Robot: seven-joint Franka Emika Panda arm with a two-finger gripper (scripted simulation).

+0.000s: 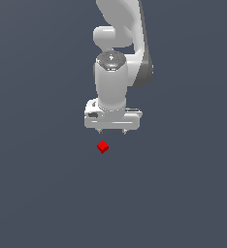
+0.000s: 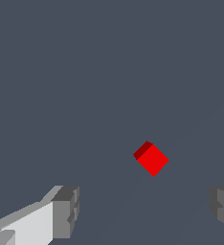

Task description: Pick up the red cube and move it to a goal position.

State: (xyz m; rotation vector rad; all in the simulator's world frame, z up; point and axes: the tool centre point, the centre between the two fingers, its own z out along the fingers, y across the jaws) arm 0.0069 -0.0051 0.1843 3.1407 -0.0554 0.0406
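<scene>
Red cube (image 1: 103,147) (image 2: 151,159): lying free, turned cornerwise, just ahead of gripper (image 1: 113,131) (image 2: 145,210); fingers (image 2: 66,212) spread wide, holding nothing.

The worktop (image 1: 42,193) is a flat, plain slate-grey surface that fills both views, with no edge or marking to be made out. One thing lies directly on it: the red cube (image 1: 103,147), small and plain-faced, turned corner-on so its faces sit at a slant. It rests apart from the claw (image 1: 113,131), just past the fingertips and untouched by them.
</scene>
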